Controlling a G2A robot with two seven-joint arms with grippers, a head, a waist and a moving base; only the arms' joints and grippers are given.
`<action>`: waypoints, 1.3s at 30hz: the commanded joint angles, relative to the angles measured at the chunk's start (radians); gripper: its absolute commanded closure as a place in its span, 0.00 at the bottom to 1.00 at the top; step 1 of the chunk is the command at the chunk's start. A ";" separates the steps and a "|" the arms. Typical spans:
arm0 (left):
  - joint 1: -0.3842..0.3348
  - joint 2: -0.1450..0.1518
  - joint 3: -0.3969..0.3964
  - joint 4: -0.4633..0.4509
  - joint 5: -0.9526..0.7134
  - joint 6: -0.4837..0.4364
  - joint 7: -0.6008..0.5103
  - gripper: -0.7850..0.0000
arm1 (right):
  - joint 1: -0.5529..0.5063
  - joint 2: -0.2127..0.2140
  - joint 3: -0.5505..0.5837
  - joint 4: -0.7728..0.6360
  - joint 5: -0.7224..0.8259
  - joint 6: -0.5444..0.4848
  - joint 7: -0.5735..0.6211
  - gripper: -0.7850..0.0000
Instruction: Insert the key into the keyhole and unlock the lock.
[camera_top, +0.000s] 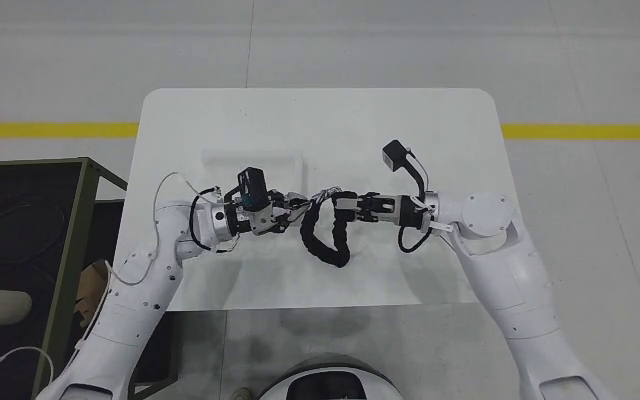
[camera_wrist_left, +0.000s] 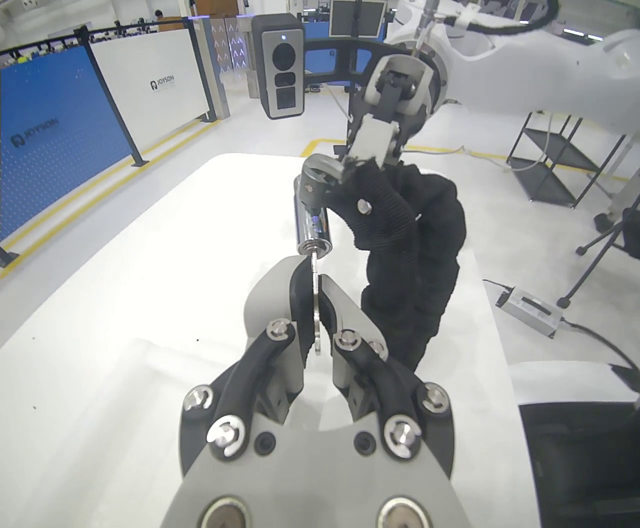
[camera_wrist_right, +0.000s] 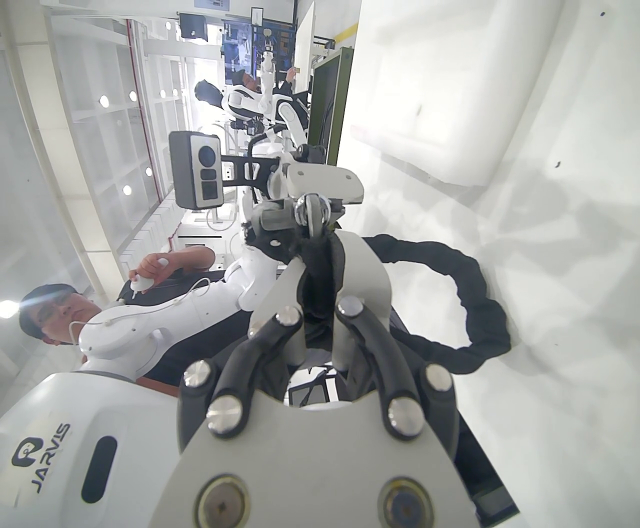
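A chain lock in a black fabric sleeve (camera_top: 325, 240) hangs in a loop between my two arms above the table's middle. Its chrome cylinder (camera_wrist_left: 313, 222) points toward my left gripper (camera_wrist_left: 315, 275), which is shut on a flat silver key (camera_wrist_left: 317, 310). The key's tip sits in the keyhole at the cylinder's end face. My right gripper (camera_wrist_right: 315, 260) is shut on the sleeved end of the lock (camera_wrist_right: 320, 280), just behind the chrome head (camera_wrist_right: 311, 212). In the top view the left gripper (camera_top: 296, 205) and the right gripper (camera_top: 338, 203) face each other closely.
The white table (camera_top: 440, 140) has bare room at the back and right. A low white raised pad (camera_top: 250, 162) lies on it behind the left arm. A dark rack (camera_top: 50, 230) stands off the table's left edge.
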 joint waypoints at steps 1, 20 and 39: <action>0.005 0.002 -0.010 0.007 0.124 0.028 0.117 1.00 | 0.000 0.000 0.000 -0.003 -0.002 0.004 0.000 1.00; 0.030 -0.005 -0.019 0.113 0.256 0.086 0.380 0.00 | -0.053 0.030 0.046 -0.153 -0.597 0.111 -0.279 1.00; 0.030 -0.005 -0.019 0.113 0.256 0.086 0.380 0.00 | -0.150 0.050 -0.126 -0.271 -1.839 -0.045 -0.500 1.00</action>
